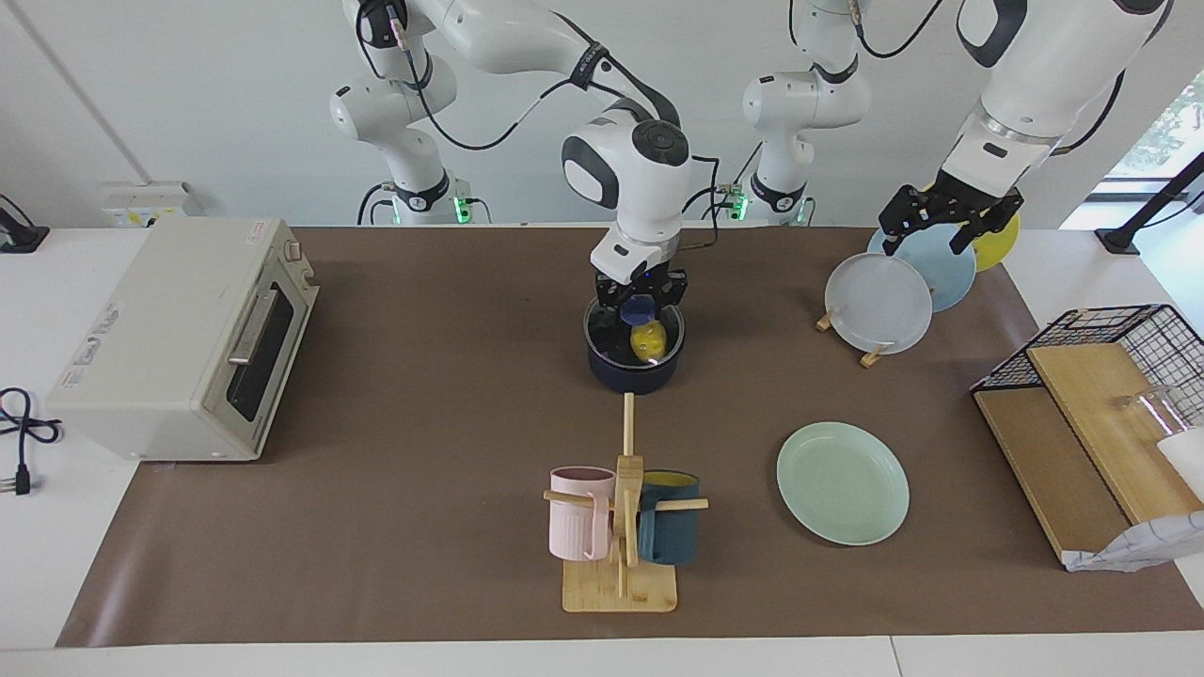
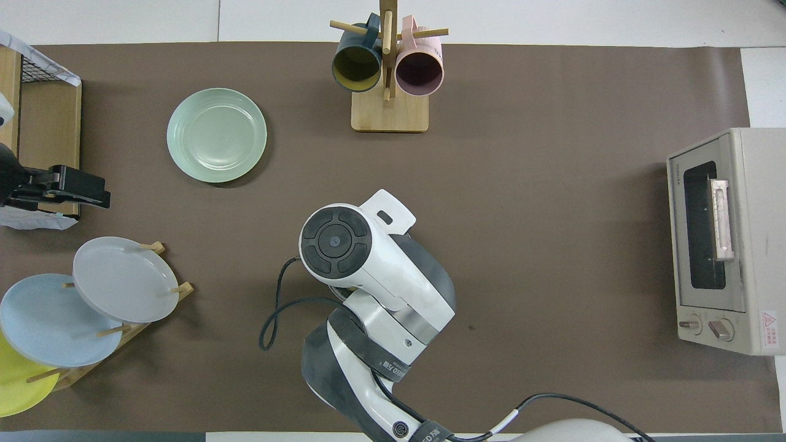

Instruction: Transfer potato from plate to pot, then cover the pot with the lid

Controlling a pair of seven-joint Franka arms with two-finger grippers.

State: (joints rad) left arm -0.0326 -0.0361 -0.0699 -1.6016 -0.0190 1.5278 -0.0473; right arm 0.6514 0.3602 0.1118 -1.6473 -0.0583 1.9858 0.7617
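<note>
I have the right jaws (image 1: 640,303) down on the lid's (image 1: 635,336) blue knob, over the pot (image 1: 635,369), which sits mid-counter fairly near the robots. The lid looks seated on the pot's rim, and the potato (image 1: 647,341) shows yellow through the glass, inside the pot. The jaws appear closed around the knob, though from here I cannot say how firmly they grip it. In the overhead view the right arm hides pot and lid entirely.

My judgement is that the step in hand is finishing the cover: I want the lid flat and centred on the rim before I let go, then to open the jaws fully and lift straight up so the knob is not dragged and the lid does not tip.

The left jaws (image 1: 948,218) wait near the rack of upright plates (image 1: 879,303) at the left arm's end, spread open and holding nothing.

Farther from the robots lies the plate (image 1: 843,482), bare, on the brown counter (image 1: 423,423), beside the mug stand (image 1: 621,527).
</note>
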